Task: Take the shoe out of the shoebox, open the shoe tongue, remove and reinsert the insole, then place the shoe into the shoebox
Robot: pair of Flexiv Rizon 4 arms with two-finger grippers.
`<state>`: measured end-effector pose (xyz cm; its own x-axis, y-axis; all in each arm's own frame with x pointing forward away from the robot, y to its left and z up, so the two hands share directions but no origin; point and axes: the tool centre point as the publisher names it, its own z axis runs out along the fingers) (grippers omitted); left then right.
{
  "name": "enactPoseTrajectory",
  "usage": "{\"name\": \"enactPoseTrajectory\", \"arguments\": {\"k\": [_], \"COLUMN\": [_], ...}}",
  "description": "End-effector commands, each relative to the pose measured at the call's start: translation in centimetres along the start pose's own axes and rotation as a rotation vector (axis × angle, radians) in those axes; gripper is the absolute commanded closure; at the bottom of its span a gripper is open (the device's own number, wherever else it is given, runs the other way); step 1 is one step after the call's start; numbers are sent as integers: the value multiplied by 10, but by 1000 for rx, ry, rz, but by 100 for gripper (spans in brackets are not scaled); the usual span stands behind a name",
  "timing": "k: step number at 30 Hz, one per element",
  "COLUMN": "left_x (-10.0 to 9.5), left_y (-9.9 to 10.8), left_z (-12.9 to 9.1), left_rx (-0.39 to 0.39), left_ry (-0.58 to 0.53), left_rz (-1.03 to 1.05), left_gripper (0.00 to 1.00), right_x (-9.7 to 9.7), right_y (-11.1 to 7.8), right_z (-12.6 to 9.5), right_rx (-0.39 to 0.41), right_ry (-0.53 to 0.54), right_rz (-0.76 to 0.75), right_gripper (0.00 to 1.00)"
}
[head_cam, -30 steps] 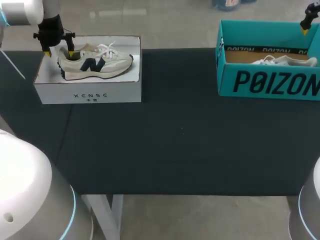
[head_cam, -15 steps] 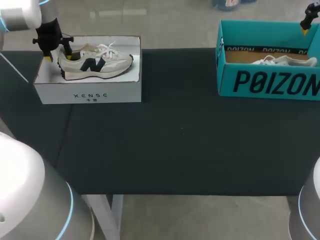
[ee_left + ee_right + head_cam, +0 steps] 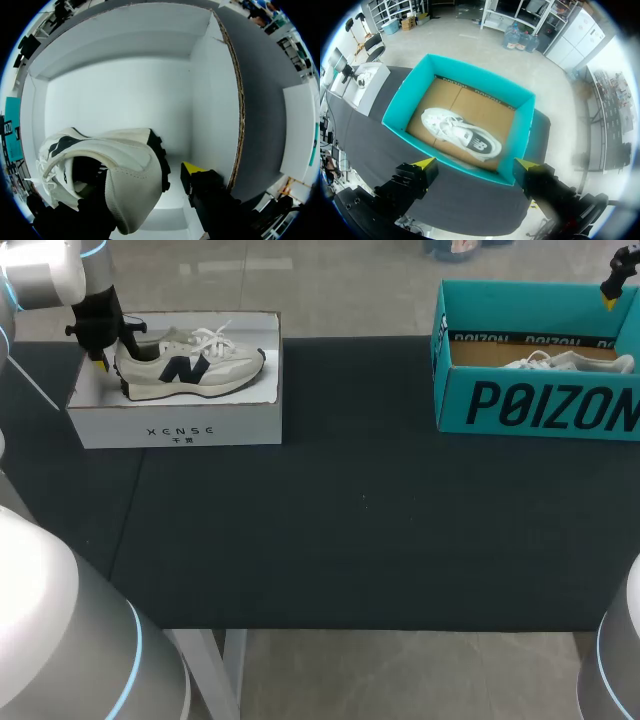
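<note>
Our left gripper (image 3: 117, 352) straddles the heel
Fingers (image 3: 192, 170) spread wide; the shoe (image 3: 190, 365) lies lengthwise, toe toward the white shoebox's (image 3: 175, 425) right end.

The left claw (image 3: 115, 348) has edged leftward, hardly moving the shoe (image 3: 190, 365).

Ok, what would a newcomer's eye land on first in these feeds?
The bright teal cardboard shoebox at the far right of the table, with a white sneaker lying inside. Then the cream sneaker with a navy logo in the white cardboard box at the far left, where the left hand sits at its heel.
</note>
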<state>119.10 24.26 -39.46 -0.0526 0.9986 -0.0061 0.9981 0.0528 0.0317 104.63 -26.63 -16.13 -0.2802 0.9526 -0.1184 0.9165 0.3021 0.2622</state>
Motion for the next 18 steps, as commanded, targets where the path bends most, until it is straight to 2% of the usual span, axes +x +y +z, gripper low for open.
{"name": "enactPoseTrajectory", "arguments": {"k": [1, 8, 11, 14, 18], "left_x": [1, 2, 1, 0, -6], "left_y": [9, 8, 9, 11, 10], "left_z": [4, 6, 5, -4, -26], "left_rx": [17, 21, 20, 9, -10], "left_ry": [-2, 3, -2, -25, -38], "left_rz": [2, 9, 16, 20, 43], "left_gripper": [55, 63, 74, 100, 100], "right_x": [0, 0, 0, 0, 0], "right_y": [0, 0, 0, 0, 0], "right_z": [0, 0, 0, 0, 0], "right_rx": [0, 0, 0, 0, 0], "right_ry": [-1, -1, -1, -1, -1], "right_rz": [1, 1, 1, 1, 1], "right_gripper": [0, 0, 0, 0, 0]}}
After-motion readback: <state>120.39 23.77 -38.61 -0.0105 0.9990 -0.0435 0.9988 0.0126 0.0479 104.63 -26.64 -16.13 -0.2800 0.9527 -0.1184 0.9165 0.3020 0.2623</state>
